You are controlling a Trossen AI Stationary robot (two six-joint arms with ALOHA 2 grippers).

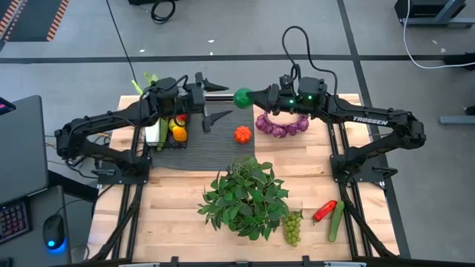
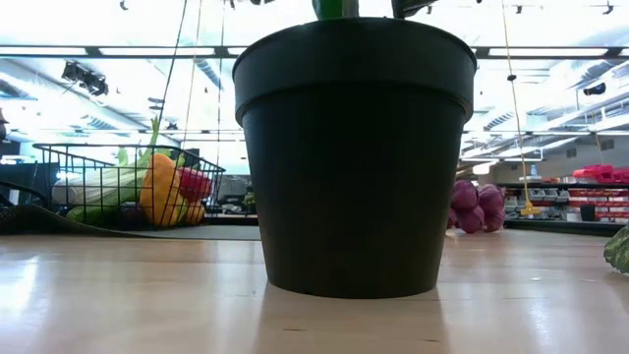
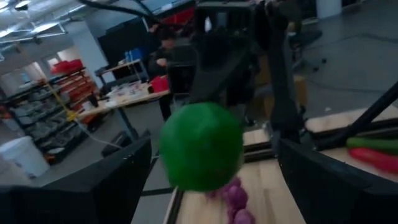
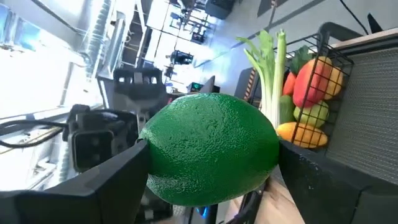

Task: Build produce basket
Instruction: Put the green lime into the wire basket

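My right gripper is shut on a green lime in the air over the table's far middle. My left gripper is open and faces it. Its two fingers stand just short of the lime, one on either side, and touch nothing. The black wire basket stands on the ribbed mat at the far left, under the left arm. It holds a yellow pepper, a red one, celery and other produce. An orange lies near it, and the purple bulb string lies right of the mat. My right gripper pinches the lime between its two fingers, one on each of its opposite sides. The fingers come level from the table's right side. The lime is lifted clear of the table.
A big leafy plant in a black pot stands at the near middle. Green grapes, a red pepper and a cucumber lie at the near right. Bare wood shows between the plant and the purple string.
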